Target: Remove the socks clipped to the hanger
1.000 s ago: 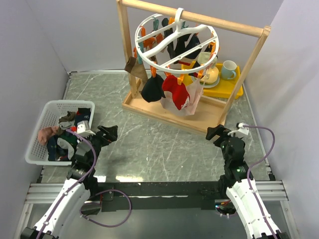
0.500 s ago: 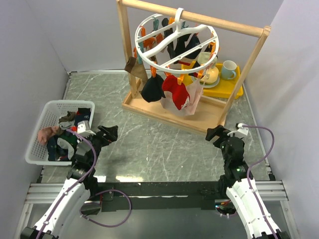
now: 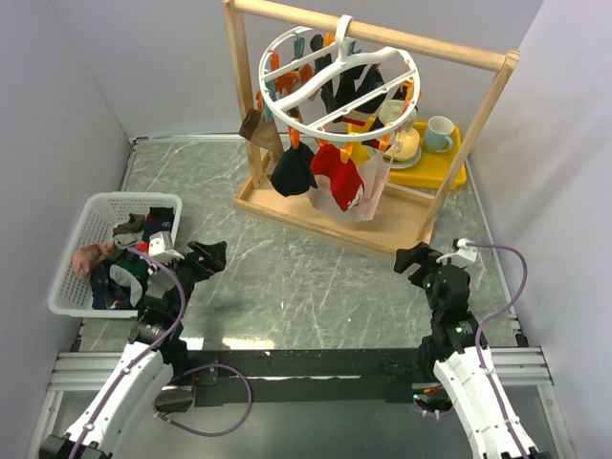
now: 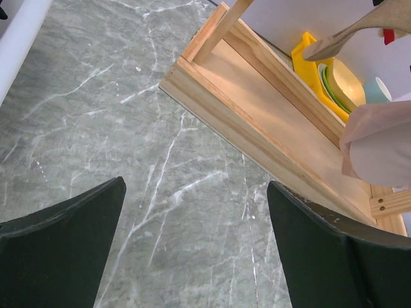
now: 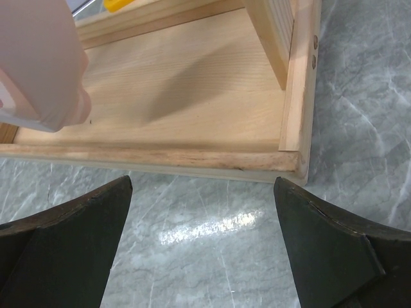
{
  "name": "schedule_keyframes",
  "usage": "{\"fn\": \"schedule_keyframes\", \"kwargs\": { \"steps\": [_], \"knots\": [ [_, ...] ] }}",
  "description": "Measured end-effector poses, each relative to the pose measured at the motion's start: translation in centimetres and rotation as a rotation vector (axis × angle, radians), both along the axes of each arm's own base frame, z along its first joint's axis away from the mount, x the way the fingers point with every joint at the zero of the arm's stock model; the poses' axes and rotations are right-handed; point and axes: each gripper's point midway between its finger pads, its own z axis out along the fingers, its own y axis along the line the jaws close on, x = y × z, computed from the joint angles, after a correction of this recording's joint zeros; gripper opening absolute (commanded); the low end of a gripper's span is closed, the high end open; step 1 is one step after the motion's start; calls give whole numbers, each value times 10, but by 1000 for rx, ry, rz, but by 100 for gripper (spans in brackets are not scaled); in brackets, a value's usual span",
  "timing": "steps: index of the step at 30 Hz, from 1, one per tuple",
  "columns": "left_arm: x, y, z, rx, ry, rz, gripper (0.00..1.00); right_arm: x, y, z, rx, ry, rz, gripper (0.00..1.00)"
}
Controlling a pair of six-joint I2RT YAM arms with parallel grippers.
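The white ring hanger (image 3: pixel 264 76) hangs by its hook from the wooden rail at the back. Socks are clipped under it: a black one (image 3: pixel 292 172), a red one (image 3: pixel 339 177), a pale pink one (image 3: pixel 375 186), a brown one (image 3: pixel 256 126) and dark ones higher up (image 3: pixel 349 86). My left gripper (image 3: pixel 212 256) hovers low over the marble table, open and holding nothing (image 4: pixel 196 192). My right gripper (image 3: pixel 413 256) is open too and holds nothing (image 5: pixel 202 186), just in front of the frame's base. The pink sock's tip (image 5: pixel 42 64) hangs above that base.
The light wooden frame (image 3: pixel 325 225) stands on the table's far half, its base board right ahead of both grippers. A white basket (image 3: pixel 96 215) with several socks sits at the left. A yellow tray (image 3: pixel 449 172) with dishes and a mug (image 3: pixel 438 134) is behind the frame.
The right arm has shifted very slightly; the left arm, hanger and socks are unchanged.
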Motion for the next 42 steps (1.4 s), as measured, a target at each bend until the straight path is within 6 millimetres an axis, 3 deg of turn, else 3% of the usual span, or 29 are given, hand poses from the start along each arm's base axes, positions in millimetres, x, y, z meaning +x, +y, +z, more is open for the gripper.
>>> {"fn": "schedule_keyframes", "kwargs": {
  "steps": [15,19,26,34,37,42],
  "knots": [
    [-3,-3,9,-10,-29,-22,99,-5,6,3,5,14,40,100],
    [-4,-11,18,-20,-24,-64,99,-8,8,18,4,11,54,100],
    [-7,-45,80,-87,-102,-250,99,-13,12,51,1,-20,88,100],
    [-19,-93,151,-121,-202,-515,99,-20,13,69,-20,-29,115,100],
    [-26,-109,168,-156,-230,-584,97,-21,13,69,-26,-26,120,100],
    [-32,-137,180,-236,-246,-662,91,-22,14,66,-27,-14,125,100]
  ]
}}
